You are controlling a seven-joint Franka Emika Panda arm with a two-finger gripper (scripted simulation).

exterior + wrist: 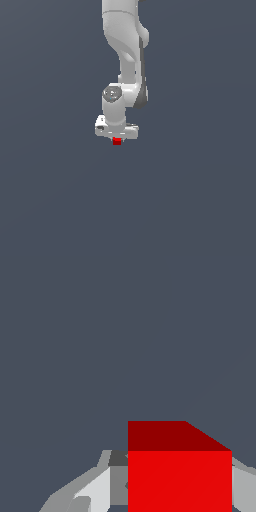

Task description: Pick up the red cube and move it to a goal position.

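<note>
Closest to the wrist camera was the red cube [180, 476]. It filled a big part of that view, bright on its front and darker on its top. Grey and white fingers [92, 488] showed right beside it on one side, and a bit of grey finger showed on the other side too. The fingers sat tight against the cube, so the claw looked closed on it. That made sense, because a small block must be squeezed from both sides or it will slip out.

Beyond the cube there was only flat grey-blue ground [100, 331]. Nothing else lay on it.

From farther off, in the exterior view, the gripper [117, 139] pointed straight down. The red cube [117, 141] peeked out just under the white hand. It was much smaller than the hand. I could not tell if the cube touched the ground or hung a little above it, since no shadow showed.

Above the hand, the white arm [125, 45] rose up and out of the picture.

No goal mark was seen anywhere. So I think the cube was caught, but the trip to the goal was not done.
</note>
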